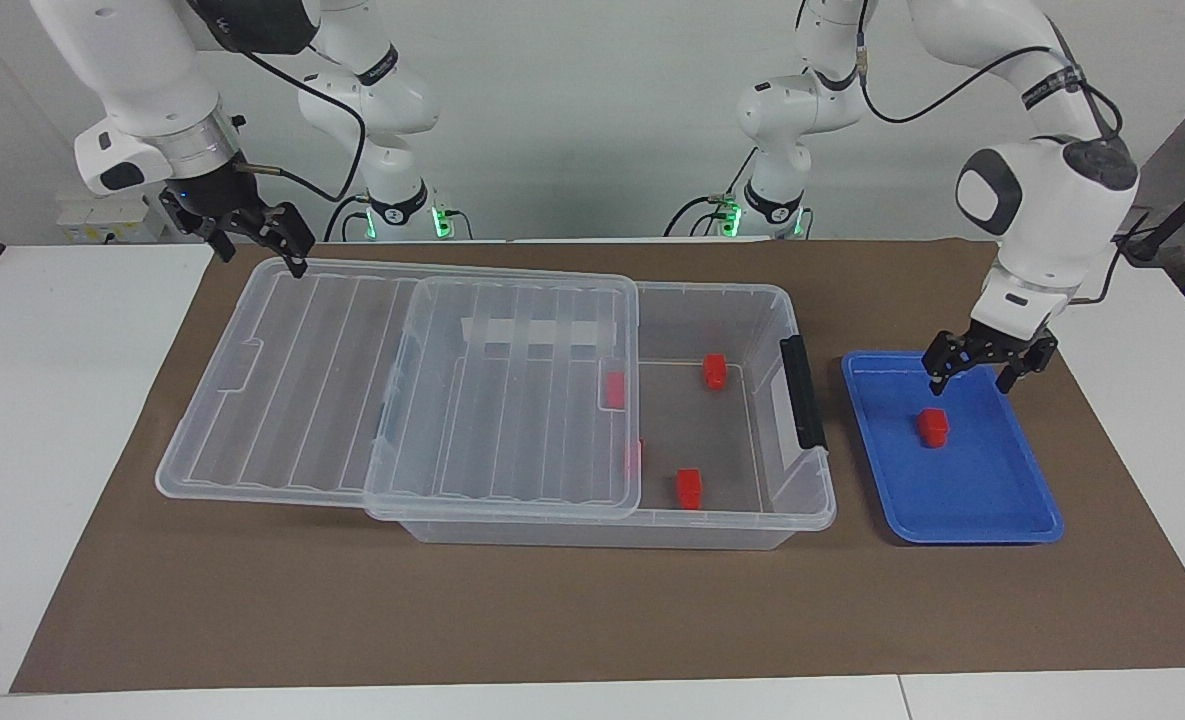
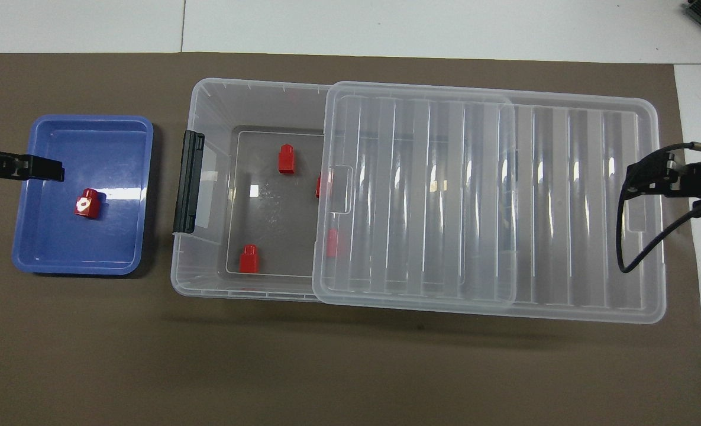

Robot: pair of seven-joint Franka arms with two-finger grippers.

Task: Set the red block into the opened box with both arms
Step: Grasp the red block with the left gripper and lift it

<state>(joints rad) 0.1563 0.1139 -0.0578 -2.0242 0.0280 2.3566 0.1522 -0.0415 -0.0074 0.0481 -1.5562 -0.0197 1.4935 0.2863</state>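
The small red plastic block (image 1: 932, 427) lay in the shallow blue tray (image 1: 1012, 520), beside the big clear plastic box (image 1: 752, 330). The left gripper (image 1: 985, 372) hung over the tray, jaws open. The right gripper (image 1: 257, 240) waited, open, over the ribbed clear lid (image 1: 282, 400).

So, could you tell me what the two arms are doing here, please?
The left gripper hangs open over the blue tray, not yet over the red block lying there. The box has its lid slid partly aside, with red blocks already inside. The right gripper waits, open, over the lid's edge.
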